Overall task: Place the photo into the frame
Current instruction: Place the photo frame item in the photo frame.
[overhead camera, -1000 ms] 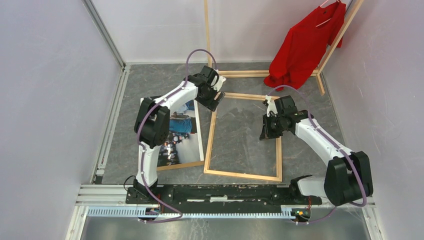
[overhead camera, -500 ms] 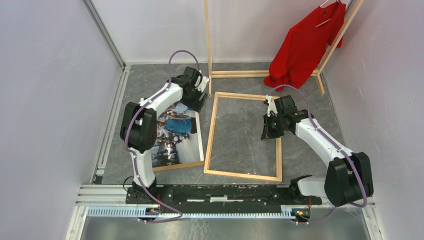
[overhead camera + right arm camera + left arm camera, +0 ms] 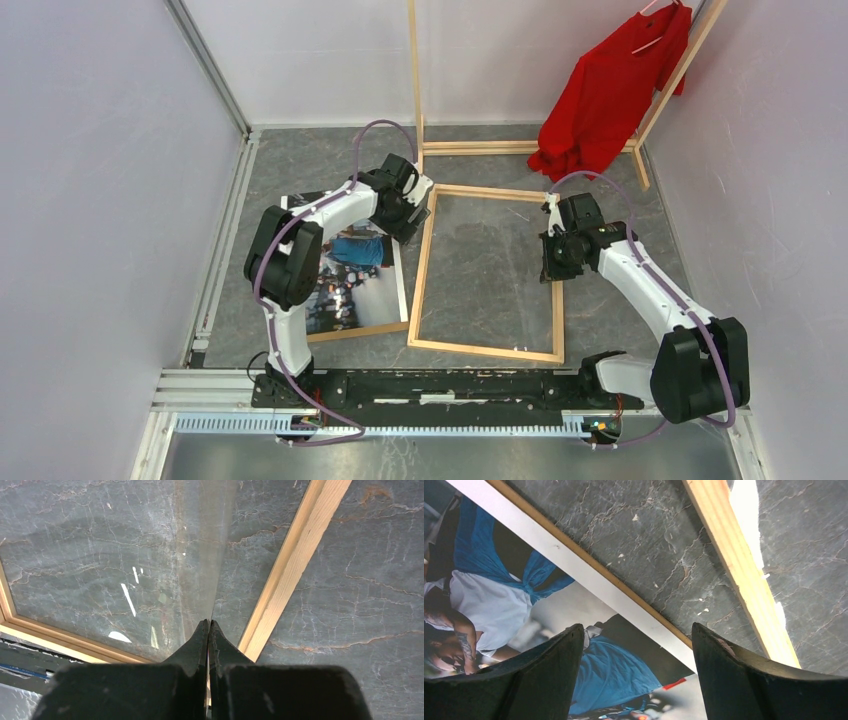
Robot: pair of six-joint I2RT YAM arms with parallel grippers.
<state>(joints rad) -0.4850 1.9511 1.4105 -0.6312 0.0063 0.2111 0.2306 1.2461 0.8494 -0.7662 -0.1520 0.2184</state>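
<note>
The photo (image 3: 350, 272) lies face up on the desk (image 3: 300, 165), on a brown board (image 3: 360, 331), and none of it is in the frame (image 3: 485, 350). The frame lies flat just beside it, with a strip of bare desk between the two.

The left fingers (image 3: 544, 675) stand wide apart and hold nothing. They hover low over the photo's frame-side edge: one finger is above the print and the other above the bare strip. The frame's near rail lies just beyond that outer finger.

The right fingers (image 3: 197, 645) are pressed together over the inner side of the frame's far rail. A clear sheet (image 3: 125, 555) lies in the opening, and its edge runs straight up to their tips. I cannot tell whether they pinch it or only meet it.

By my reading the task is at an early stage. The frame is laid out and the left arm is placed for a pick at the photo's edge, but no grip is made. The photo has yet to be lifted off the board, carried over the near rail, squared to the opening and set down inside.
</note>
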